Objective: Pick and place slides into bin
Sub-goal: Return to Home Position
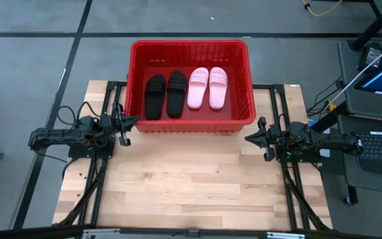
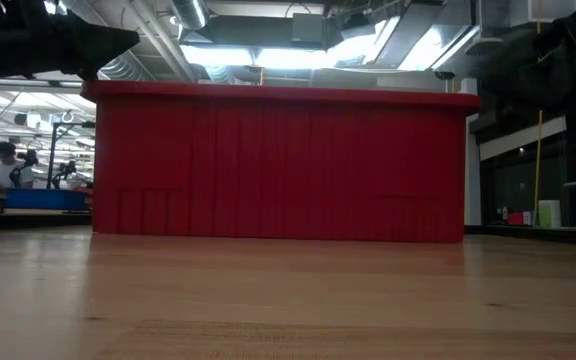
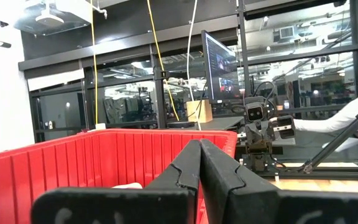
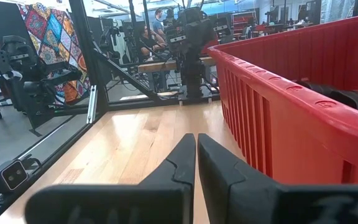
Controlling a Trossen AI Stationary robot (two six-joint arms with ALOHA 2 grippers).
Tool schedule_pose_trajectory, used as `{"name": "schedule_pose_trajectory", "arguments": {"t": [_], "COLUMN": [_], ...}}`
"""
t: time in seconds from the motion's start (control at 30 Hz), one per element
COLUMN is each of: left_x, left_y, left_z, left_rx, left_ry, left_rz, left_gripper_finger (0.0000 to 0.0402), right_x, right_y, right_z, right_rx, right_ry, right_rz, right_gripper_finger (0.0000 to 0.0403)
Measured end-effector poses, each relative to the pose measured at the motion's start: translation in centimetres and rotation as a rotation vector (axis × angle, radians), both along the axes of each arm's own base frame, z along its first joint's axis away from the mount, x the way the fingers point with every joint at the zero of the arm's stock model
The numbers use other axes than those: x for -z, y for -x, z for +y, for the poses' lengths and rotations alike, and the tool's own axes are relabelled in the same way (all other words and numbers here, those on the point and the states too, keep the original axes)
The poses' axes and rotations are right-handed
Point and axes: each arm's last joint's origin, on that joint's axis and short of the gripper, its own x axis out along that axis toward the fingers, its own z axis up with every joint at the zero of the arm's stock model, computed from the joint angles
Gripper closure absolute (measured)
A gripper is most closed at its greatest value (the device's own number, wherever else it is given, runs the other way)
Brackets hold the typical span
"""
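The left gripper (image 1: 134, 121) was clenched on nothing, its two dark fingers (image 3: 185, 171) pressed flat against each other. It hung high over the left side of the table (image 1: 191, 189), pointing inward, just beside the near left corner of the bin (image 1: 190, 44). The right gripper (image 1: 248, 137) was likewise closed and empty, its fingers (image 4: 178, 160) meeting along their length, and it pointed inward near the bin's near right corner. The red bin stood at the far middle of the wooden table, between the two arms. All four slides lay inside it, soles down and side by side in one row: the two black slides (image 1: 166, 95) on the left and the two pink slides (image 1: 208, 87) on the right. Beyond the table, the left wrist view caught a person's white sleeve (image 3: 331, 123).
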Motion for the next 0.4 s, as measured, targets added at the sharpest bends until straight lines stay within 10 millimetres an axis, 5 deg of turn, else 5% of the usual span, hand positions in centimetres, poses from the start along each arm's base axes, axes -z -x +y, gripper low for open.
{"name": "schedule_pose_trajectory", "arguments": {"t": [0.4], "left_x": [-0.01], "left_y": [0.00], "left_z": [0.00], "left_rx": [0.000], "left_ry": [0.000], "left_rz": [0.000], "left_gripper_finger": [0.0397], "right_x": [0.00], "right_y": [0.00], "right_z": [0.00], "right_rx": [0.000], "right_ry": [-0.001], "right_rz": [0.000], "right_gripper_finger": [0.0381]}}
